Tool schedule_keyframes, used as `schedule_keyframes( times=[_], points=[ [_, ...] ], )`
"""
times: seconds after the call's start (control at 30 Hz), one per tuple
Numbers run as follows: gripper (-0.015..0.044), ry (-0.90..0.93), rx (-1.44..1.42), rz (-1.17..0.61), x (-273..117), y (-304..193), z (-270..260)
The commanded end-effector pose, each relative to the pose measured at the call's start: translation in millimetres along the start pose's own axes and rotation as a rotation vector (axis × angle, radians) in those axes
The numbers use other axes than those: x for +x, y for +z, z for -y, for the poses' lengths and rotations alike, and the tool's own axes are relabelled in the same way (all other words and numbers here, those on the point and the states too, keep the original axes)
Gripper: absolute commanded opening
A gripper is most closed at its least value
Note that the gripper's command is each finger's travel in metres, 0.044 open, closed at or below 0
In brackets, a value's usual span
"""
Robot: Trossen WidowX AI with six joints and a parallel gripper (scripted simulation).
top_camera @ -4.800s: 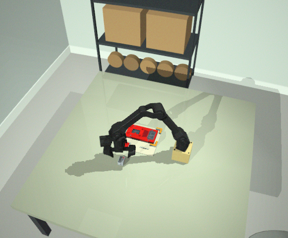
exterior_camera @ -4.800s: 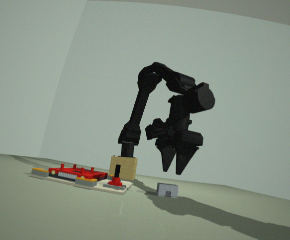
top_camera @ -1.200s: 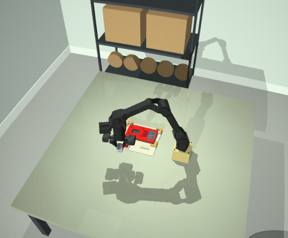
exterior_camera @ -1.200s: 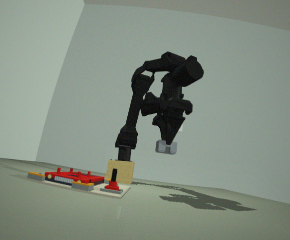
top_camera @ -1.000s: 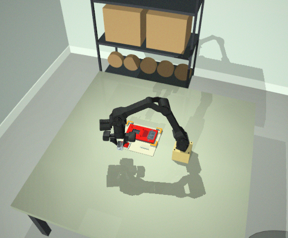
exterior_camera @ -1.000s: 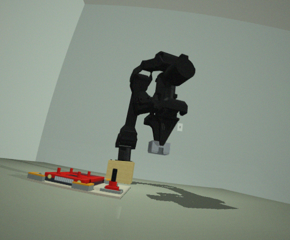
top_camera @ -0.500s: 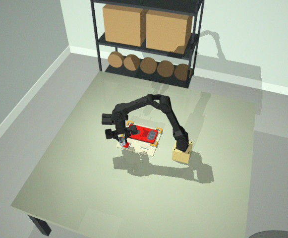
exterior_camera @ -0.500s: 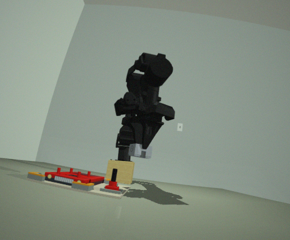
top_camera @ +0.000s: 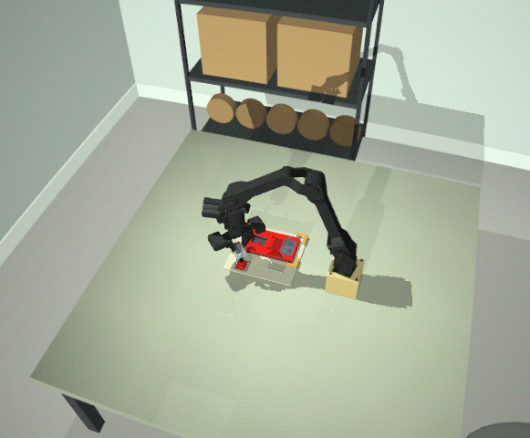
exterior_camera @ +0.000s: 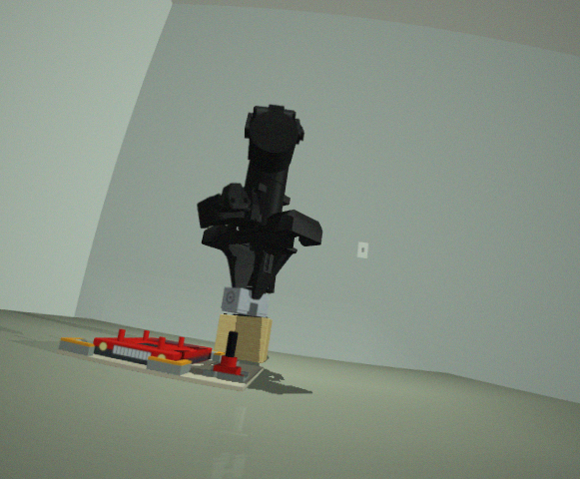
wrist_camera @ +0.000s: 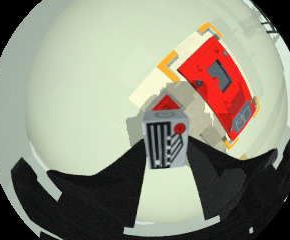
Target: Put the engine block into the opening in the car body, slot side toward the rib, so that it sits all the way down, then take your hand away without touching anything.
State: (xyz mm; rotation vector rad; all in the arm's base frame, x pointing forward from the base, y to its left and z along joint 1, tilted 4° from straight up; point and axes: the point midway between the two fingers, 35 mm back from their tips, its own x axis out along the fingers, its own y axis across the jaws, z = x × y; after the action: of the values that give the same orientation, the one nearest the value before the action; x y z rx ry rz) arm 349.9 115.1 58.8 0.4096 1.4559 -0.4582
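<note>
My gripper point(top_camera: 238, 245) point(exterior_camera: 253, 292) point(wrist_camera: 165, 142) points down, shut on the engine block point(top_camera: 240, 252) point(exterior_camera: 236, 300) point(wrist_camera: 157, 117). The block is a grey box; its striped face with a round red cap faces the wrist camera. It hangs in the air, clear of the red car body point(top_camera: 274, 254) point(wrist_camera: 234, 97), near the corner of the board with the red-based post. The car body lies flat, with its grey opening point(top_camera: 259, 241) point(wrist_camera: 222, 71) showing. A small red part juts into the opening; I cannot tell if it is the rib. The block's slot side is unclear.
A red-based post point(top_camera: 241, 265) point(exterior_camera: 227, 364) with a black shaft stands on the pale board point(exterior_camera: 218, 382) point(wrist_camera: 142, 95), close below the block. Orange-topped corner brackets point(exterior_camera: 169, 363) point(wrist_camera: 170, 66) surround the car body. Several short red pegs rise from it. The arm's wooden base point(top_camera: 342, 285) stands beyond the board.
</note>
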Motion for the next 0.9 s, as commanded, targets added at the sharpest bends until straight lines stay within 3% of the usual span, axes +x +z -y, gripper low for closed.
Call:
schedule_keyframes(
  times=[0.0,0.87],
  points=[
    [0.0000,-0.004,-0.073,-0.005,5,6,11],
    [0.0000,-0.012,-0.563,-0.002,30,51,81]
  ],
)
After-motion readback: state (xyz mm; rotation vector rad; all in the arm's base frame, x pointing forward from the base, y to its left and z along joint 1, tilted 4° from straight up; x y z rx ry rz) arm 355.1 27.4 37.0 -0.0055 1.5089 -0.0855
